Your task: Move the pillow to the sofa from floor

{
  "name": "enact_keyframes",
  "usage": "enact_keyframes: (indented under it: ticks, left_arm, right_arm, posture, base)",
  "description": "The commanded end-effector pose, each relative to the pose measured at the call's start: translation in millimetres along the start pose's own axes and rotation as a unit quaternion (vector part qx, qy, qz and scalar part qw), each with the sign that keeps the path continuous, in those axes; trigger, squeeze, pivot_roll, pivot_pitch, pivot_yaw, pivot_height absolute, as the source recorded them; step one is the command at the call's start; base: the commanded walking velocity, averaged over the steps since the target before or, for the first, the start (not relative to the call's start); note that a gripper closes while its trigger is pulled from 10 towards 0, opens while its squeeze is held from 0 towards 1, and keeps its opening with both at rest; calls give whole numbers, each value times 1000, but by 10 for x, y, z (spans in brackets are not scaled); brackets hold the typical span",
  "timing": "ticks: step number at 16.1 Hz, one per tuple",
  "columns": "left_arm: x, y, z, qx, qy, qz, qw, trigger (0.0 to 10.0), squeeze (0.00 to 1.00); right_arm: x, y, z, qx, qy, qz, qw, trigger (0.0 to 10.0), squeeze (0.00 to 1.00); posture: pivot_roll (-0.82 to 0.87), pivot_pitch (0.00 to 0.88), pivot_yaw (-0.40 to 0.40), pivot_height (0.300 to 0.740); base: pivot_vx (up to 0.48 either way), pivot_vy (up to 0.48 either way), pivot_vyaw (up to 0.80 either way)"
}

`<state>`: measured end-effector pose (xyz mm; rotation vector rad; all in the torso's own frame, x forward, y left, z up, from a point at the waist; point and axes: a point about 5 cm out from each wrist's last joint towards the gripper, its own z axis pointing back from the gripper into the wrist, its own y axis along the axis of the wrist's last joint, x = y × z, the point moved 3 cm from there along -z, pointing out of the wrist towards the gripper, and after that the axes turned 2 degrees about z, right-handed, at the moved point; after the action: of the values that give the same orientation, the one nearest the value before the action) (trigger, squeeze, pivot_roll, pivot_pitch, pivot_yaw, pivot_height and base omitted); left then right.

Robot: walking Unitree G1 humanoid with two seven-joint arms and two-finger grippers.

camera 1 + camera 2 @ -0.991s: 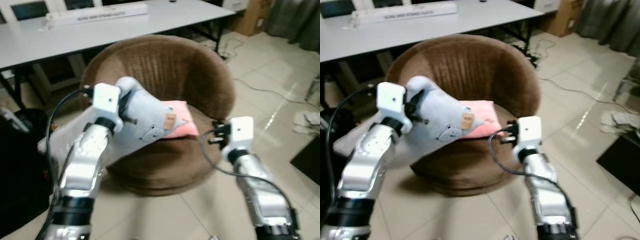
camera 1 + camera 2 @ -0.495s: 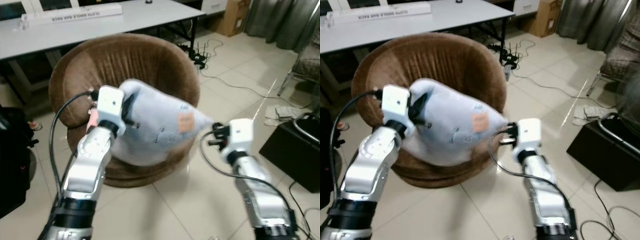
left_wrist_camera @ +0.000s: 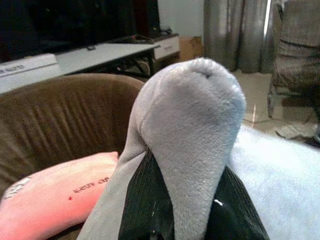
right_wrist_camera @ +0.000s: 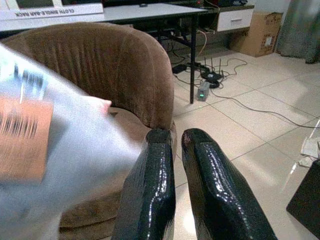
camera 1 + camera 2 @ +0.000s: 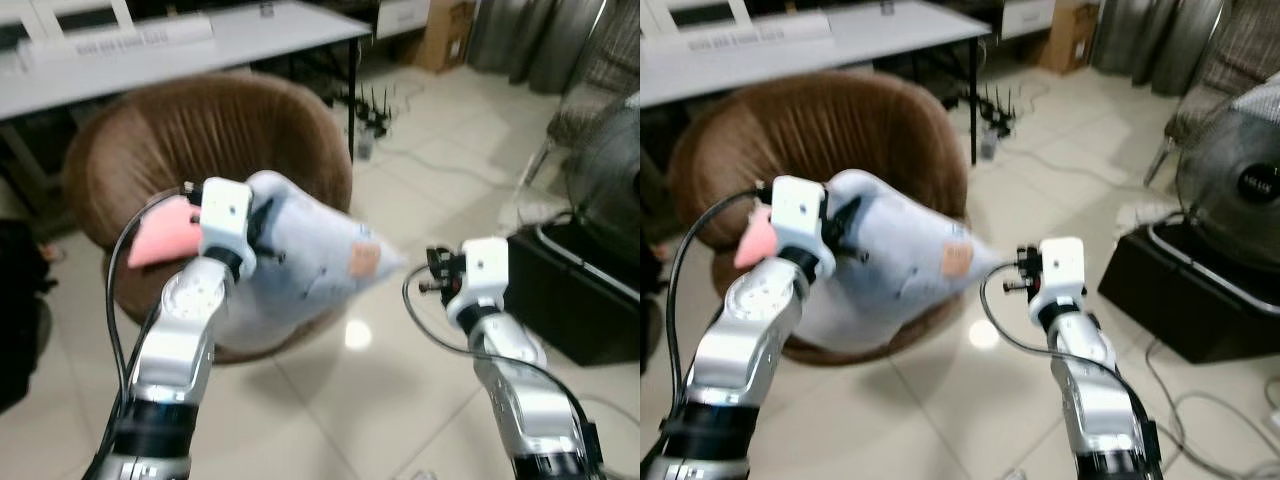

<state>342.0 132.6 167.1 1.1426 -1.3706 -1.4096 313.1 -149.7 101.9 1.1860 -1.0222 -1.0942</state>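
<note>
Left claw (image 3: 170,210) clamped on grey pillow (image 5: 300,265), held above floor (image 5: 390,400) before brown sofa (image 5: 200,130). Pink cushion (image 5: 160,240) on seat. Right claw (image 4: 170,190) closed, empty. Fan (image 5: 1240,180) at 2 o'clock.

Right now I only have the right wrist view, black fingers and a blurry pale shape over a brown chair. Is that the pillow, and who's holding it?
Observer: Yes. The left gripper is shut on the grey pillow, held up in front of the brown round sofa.
Operator: Is my right gripper touching it?
Observer: I can't tell. The right gripper, fingers closed and empty, sits by the pillow's pointed corner.
Operator: Anything already on the seat?
Observer: A pink cushion lies on the sofa, behind the left gripper.
</note>
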Motion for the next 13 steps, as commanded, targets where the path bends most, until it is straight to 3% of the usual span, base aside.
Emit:
enact_keyframes:
  ticks: [1, 5, 13]
  left_arm:
    - [-105, 276, 3, 57, 19, -2, 998, 10000, 0]
    - [-133, 364, 4, 80, 16, -13, 997, 10000, 0]
    - [-174, 401, -2, 93, 18, -17, 995, 10000, 0]
  right_arm:
    - [-69, 29, -22, 5, 10, -5, 1000, 10000, 0]
    - [-70, 26, -45, 1, 7, -25, 1000, 10000, 0]
    - [-75, 47, -79, 5, 8, -11, 1000, 10000, 0]
  posture:
    - [-21, 0, 64, 740]
    - [-16, 0, 61, 740]
    - [-15, 0, 61, 740]
  base:
    - [0, 0, 0]
    - [75, 0, 0]
    - [443, 0, -73]
